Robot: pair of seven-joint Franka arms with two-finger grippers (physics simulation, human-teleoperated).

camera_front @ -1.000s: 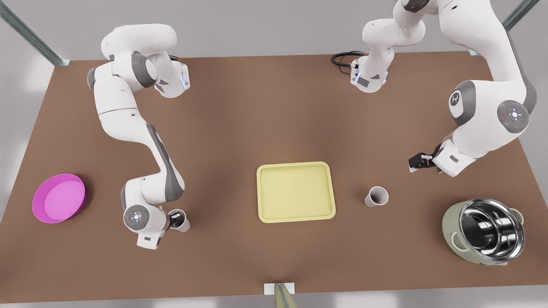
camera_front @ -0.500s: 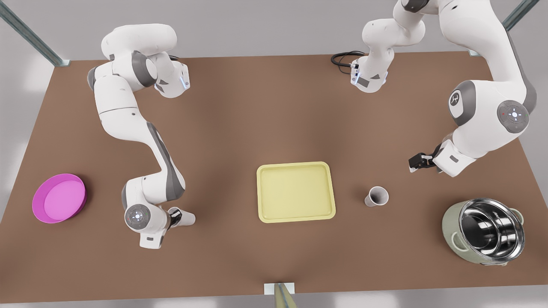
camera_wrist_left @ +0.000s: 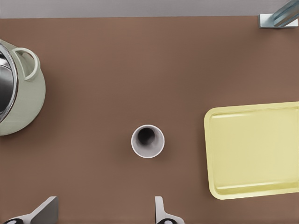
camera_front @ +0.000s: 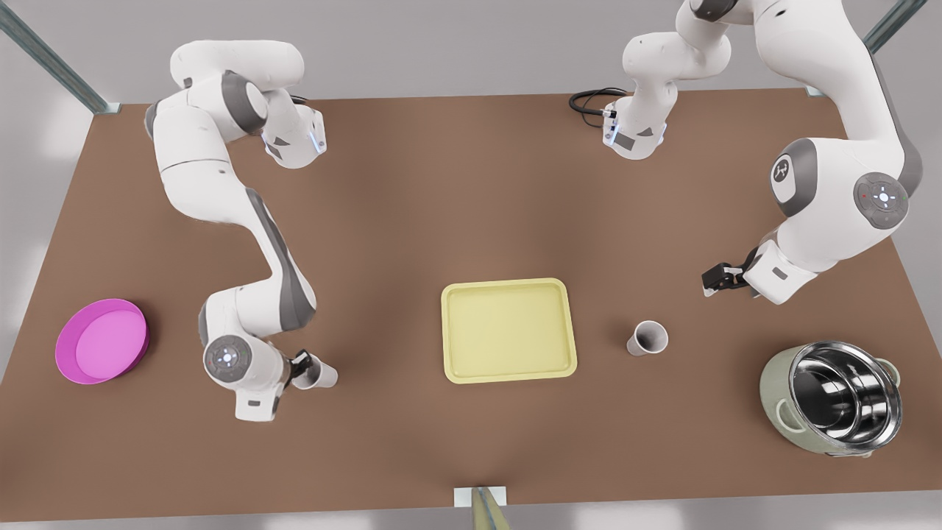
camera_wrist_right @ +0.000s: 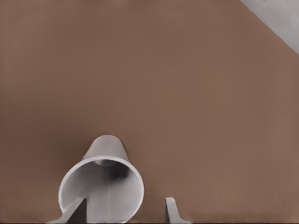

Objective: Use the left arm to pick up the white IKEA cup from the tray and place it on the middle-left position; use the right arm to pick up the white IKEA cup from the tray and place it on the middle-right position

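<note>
upright cup [camera_front: 647,338] and tipped cup [camera_front: 321,373] both off the tray [camera_front: 508,285], on the surface.
left end effector [camera_wrist_left: 103,212] released, spread beside the upright one. right end effector [camera_wrist_right: 124,212] spread, one finger inside the tipped cup, not pinching. likely light, stiff, slick, prone to roll; pinch the wall near the rim.

A plain pale yellow tray [camera_front: 508,330] is seen on the plain brown table [camera_front: 441,191]. Near the tray, two white cups [camera_front: 647,338] [camera_front: 321,373] with grey shaded insides are seen. Farther from the tray, a magenta bowl [camera_front: 101,340] and a pale green pot [camera_front: 830,397] with shiny steel inside are seen. The arms are white and grey.
</note>
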